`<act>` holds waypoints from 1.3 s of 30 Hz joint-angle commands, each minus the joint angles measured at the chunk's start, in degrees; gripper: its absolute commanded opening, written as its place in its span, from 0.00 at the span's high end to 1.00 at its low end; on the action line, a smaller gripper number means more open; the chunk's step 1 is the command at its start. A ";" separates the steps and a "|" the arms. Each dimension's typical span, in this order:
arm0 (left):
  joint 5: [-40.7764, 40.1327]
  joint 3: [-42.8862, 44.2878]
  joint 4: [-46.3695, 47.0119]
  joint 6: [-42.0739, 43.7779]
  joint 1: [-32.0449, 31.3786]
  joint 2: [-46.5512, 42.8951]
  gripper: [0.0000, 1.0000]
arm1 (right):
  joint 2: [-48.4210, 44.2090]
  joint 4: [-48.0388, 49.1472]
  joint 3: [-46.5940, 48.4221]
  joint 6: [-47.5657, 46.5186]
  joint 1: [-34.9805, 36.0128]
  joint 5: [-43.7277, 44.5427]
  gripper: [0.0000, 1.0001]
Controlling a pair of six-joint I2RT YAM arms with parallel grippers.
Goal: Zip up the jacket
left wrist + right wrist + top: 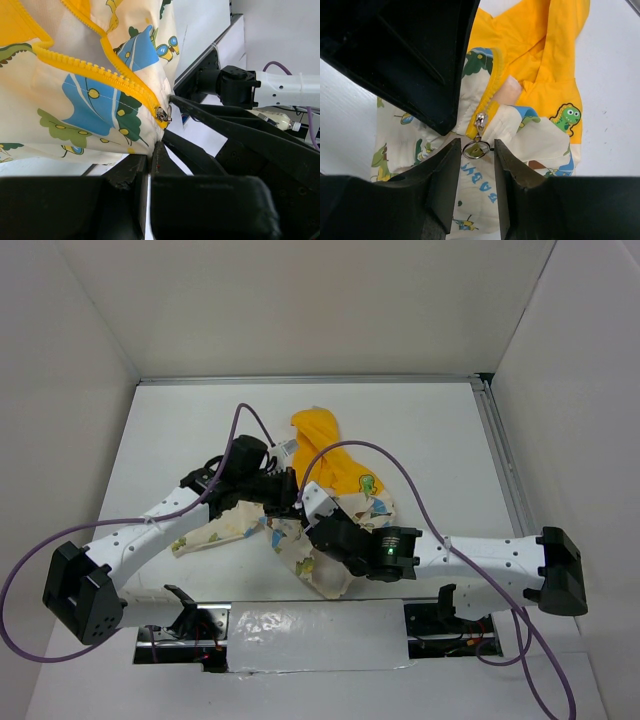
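The jacket (345, 510), cream with cartoon prints and a yellow hood (318, 432), lies crumpled mid-table. My left gripper (283, 502) is shut on the jacket's bottom hem just below the zipper's lower end; in the left wrist view (150, 149) the cream fabric (75, 100) is pinched between the closed jaws, with the metal slider (162, 115) right above. My right gripper (476, 145) is open, its fingertips (449, 160) on either side of the ring pull (476, 149) that hangs from the slider (480, 120). The yellow zipper tape (490, 92) runs up from there.
Purple cables (400, 475) loop over the jacket and both arms. The two grippers sit very close together; the left gripper's black body (415, 60) fills the upper left of the right wrist view. White walls enclose the table (180, 430) on three sides.
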 commanded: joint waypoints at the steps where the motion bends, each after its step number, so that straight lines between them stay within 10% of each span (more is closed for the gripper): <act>1: 1.11 2.14 1.30 -0.33 -0.26 -0.99 1.00 | -1.31 4.89 0.60 -1.34 0.50 1.79 0.61; 11: -2.32 2.49 -0.45 0.90 -0.26 -0.64 1.00 | -2.10 1.73 2.44 -2.05 0.42 -3.04 1.00; 33: -1.53 0.03 2.88 17.69 -1.40 -2.57 1.00 | -4.04 -1.44 5.61 3.76 -10.31 -11.31 1.00; 39: 1.63 -0.50 3.06 19.70 -2.11 -2.13 1.00 | 0.61 -2.49 5.95 3.58 -8.73 6.22 1.00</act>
